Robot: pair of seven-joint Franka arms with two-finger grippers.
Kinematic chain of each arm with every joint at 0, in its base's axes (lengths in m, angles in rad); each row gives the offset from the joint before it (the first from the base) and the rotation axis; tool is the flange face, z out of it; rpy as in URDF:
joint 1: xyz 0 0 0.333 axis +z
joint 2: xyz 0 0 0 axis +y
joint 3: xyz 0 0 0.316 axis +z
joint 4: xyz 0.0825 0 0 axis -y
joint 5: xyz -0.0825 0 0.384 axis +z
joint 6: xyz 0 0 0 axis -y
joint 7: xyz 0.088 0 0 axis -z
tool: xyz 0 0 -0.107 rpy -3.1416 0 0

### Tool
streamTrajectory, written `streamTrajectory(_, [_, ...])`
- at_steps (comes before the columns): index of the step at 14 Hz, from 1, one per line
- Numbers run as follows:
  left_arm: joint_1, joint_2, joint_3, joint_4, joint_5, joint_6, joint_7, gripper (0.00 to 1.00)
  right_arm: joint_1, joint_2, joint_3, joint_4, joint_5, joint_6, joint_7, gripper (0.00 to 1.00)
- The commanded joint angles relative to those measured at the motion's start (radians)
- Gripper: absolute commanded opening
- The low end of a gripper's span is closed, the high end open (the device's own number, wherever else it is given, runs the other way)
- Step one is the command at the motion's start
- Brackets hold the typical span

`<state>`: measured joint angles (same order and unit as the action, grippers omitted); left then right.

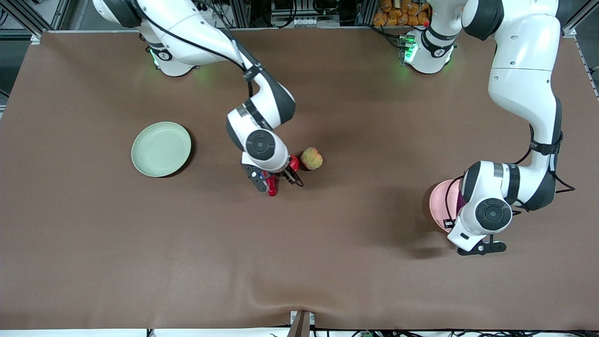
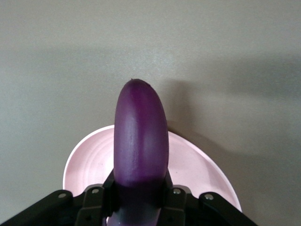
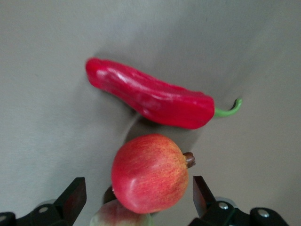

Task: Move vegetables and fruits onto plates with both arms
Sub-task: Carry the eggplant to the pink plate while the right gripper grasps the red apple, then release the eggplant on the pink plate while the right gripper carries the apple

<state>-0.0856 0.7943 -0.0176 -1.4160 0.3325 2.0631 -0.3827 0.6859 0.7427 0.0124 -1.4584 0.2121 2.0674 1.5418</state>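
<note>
My right arm comes down from its base at the upper left of the front view, elbow bent, wrist turned downward at the middle of the frame. My right gripper [image 1: 276, 180] hangs low with its jaws spread wide and nothing between them yet; in the right wrist view the two black fingers [image 3: 75, 197] stand on either side of the red fruit [image 3: 149, 173]. That fruit is round, finely speckled, with a small brown stub at one end. Just past it lies the chili [image 3: 149, 97], glossy red, long and slightly wrinkled, ending in a thin curled green stem. A sliver of the green fruit [image 1: 311, 158] shows at the lower edge of that view; in the front view it sits just right of my wrist, dull yellowish-green with a pink blush.

My left arm drops from the upper right of the front view, folds sharply at the elbow and ends at the lower right, over the pink plate [image 1: 441, 204]. My left gripper [image 2: 140, 200] is clamped on the eggplant [image 2: 140, 136], a smooth, slim, deep purple body with a rounded tip, held above the plate. The plate is matte, shallow, faintly ringed.

The green plate [image 1: 161, 149], same shape and finish, lies bare at the left centre of the front view on the brown table [image 1: 299, 262].
</note>
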Motion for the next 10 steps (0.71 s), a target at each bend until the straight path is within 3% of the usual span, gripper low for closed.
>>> streamTrajectory(1, [0.024,0.002,-0.005,-0.004,0.031,-0.011,-0.016,0.0,0.009,0.012,-0.011,0.007,0.001,-0.009,0.015,1.0])
streamTrajectory(4, [0.024,0.003,-0.005,-0.02,0.031,-0.011,-0.015,0.02,0.02,0.029,-0.011,-0.01,0.001,0.051,0.017,1.0])
streamTrajectory(6, [0.026,0.003,-0.005,-0.034,0.031,-0.011,-0.015,0.13,0.03,0.047,-0.011,-0.013,0.001,0.077,0.021,1.0])
streamTrajectory(7, [0.027,0.002,-0.005,-0.041,0.031,-0.012,-0.015,0.33,0.03,0.052,-0.011,-0.013,0.001,0.077,0.006,0.73])
streamTrajectory(8, [0.027,0.002,-0.005,-0.046,0.031,-0.012,-0.015,0.82,0.024,0.05,-0.009,-0.013,0.004,0.071,-0.02,0.4])
streamTrajectory(9, [0.027,0.002,-0.005,-0.046,0.031,-0.012,-0.01,1.0,0.017,0.044,-0.009,-0.01,0.006,0.068,-0.054,0.05])
streamTrajectory(10, [0.026,-0.003,-0.005,-0.044,0.031,-0.012,-0.002,1.0,0.012,0.038,-0.011,-0.007,0.006,0.048,-0.075,0.01])
